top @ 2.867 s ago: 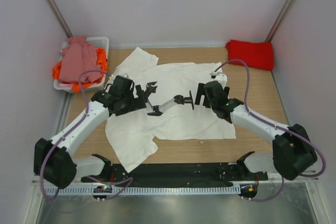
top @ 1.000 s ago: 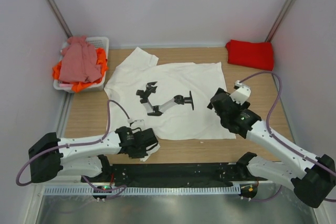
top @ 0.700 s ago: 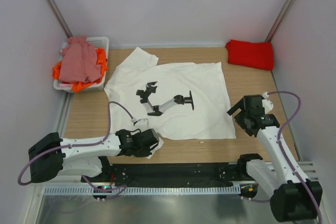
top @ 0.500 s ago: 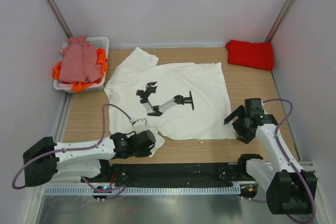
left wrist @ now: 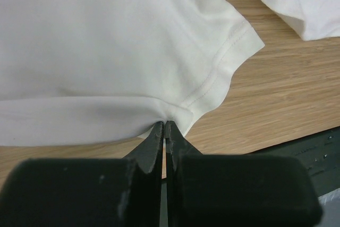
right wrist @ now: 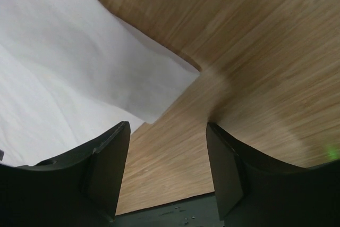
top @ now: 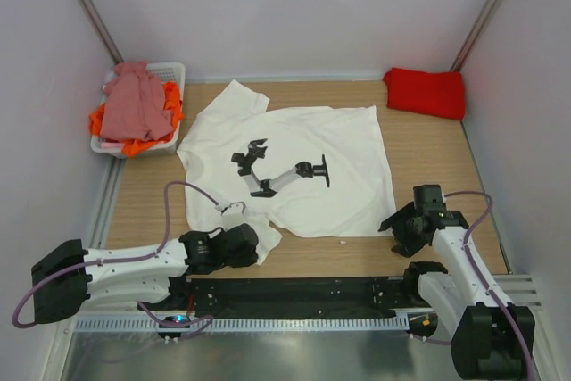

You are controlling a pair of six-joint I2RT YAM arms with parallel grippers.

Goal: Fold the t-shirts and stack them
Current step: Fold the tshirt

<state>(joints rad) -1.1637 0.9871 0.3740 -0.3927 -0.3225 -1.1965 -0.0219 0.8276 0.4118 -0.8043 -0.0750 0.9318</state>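
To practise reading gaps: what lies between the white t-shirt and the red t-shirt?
Only bare wooden tabletop, seen in the top external view; white t-shirt and red t-shirt lie apart.

In the top view the pink t-shirt (top: 132, 100) hides most of the orange t-shirt (top: 96, 119), which shows only at its 3, 6 and 9 o'clock. The left gripper (top: 256, 243) is too small there to tell how its jaws stand. The left wrist view cuts the white t-shirt (left wrist: 106, 41) at 9 and 12 o'clock.
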